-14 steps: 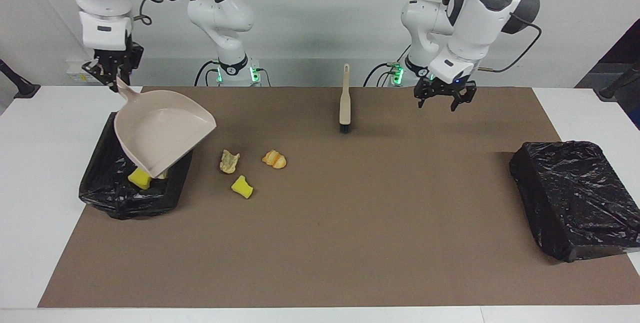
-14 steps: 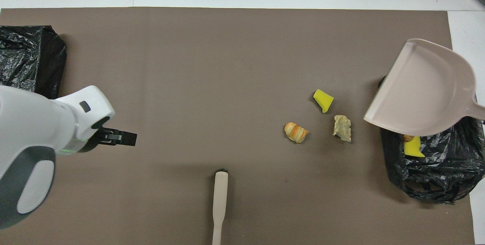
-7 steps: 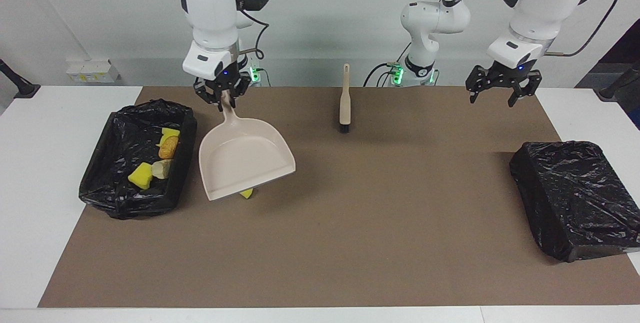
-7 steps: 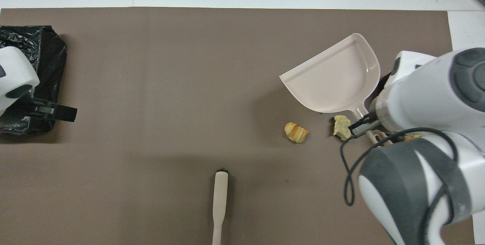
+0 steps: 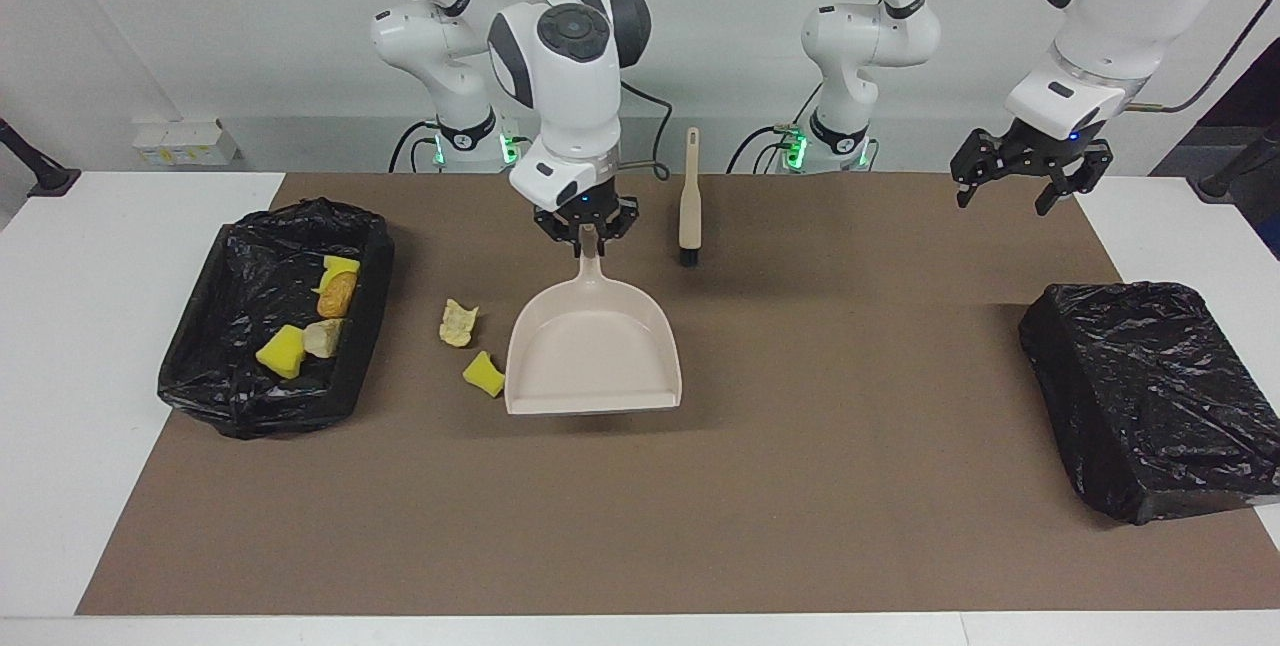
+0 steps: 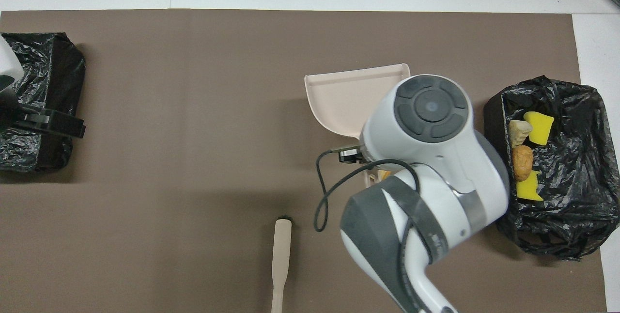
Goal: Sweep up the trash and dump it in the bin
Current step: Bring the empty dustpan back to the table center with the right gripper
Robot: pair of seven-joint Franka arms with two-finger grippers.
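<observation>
Three trash pieces (image 5: 470, 346) loose on counter (image 5: 800, 486), two beside dustpan (image 5: 592, 351) toward bin (image 5: 200, 396); four more in bin. Right end effector (image 5: 587, 229) clenched on dustpan handle, pan hanging below it. Left end effector (image 5: 1030, 176) released, waiting over counter. Judgement: set lip flat, close to pieces; brush (image 5: 689, 201) unused.

A white table (image 5: 60, 346) carries a wide brown mat (image 5: 700, 506). On the mat lie a beige brush (image 5: 689, 201), two black-lined bins (image 5: 240, 396) (image 5: 1150, 396) and loose trash scraps (image 5: 459, 323) (image 5: 484, 373).
</observation>
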